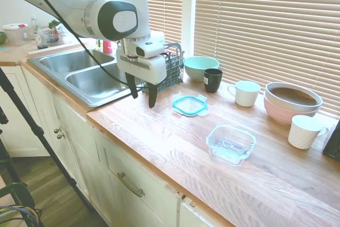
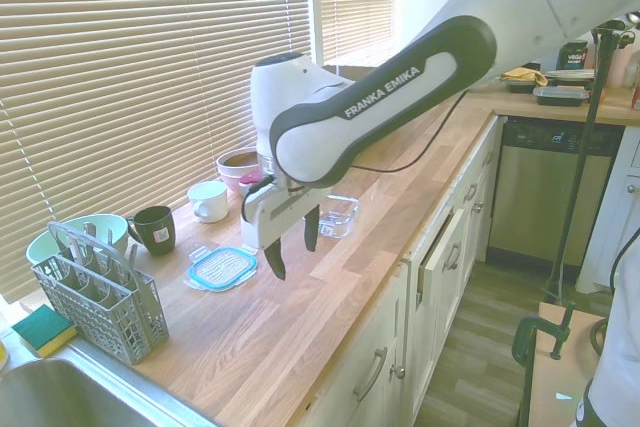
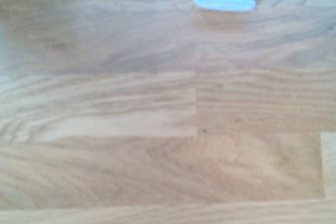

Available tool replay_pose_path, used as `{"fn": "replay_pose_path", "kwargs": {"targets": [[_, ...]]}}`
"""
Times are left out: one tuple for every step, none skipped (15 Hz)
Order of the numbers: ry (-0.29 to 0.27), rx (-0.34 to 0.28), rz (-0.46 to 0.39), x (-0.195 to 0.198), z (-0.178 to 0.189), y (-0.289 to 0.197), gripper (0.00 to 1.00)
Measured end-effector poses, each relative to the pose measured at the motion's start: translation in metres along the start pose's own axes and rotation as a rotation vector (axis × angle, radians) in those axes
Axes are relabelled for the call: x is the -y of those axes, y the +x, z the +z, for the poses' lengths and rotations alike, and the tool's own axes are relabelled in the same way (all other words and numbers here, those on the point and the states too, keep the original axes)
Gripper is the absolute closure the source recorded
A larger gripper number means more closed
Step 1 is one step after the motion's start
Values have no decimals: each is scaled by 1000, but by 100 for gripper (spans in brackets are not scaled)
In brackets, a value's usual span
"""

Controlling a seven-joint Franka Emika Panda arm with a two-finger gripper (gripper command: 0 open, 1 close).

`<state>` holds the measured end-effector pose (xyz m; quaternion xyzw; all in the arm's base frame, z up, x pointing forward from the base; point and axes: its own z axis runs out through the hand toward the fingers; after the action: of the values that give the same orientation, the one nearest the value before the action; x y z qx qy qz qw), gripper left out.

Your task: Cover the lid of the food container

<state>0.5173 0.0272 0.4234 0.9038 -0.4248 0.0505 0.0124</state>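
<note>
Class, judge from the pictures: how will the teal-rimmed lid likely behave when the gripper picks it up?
The lid looks thin and flat, so probably light. It lies flush on the counter, so getting a grip on its edge may be awkward. Smooth plastic could slip.
</note>
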Motion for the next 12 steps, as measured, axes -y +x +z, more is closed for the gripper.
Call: {"fn": "replay_pose_path", "kwargs": {"targets": [[-9,-5,1,12,0,4,0],[-14,-12,-1,24,-1,8,0],[-19,-16,-2,35,0,10,0],[-28,-20,-2,45,2,11,0],[-39,-28,0,54,6,13,0],[-50,-31,2,60,12,15,0],[-61,-31,4,65,19,18,0],[-72,-34,6,69,26,22,0],[-80,-36,8,73,31,26,0],[-88,-41,10,78,36,30,0],[-95,-47,12,82,39,34,0],[-104,-51,15,87,40,37,0]]}}
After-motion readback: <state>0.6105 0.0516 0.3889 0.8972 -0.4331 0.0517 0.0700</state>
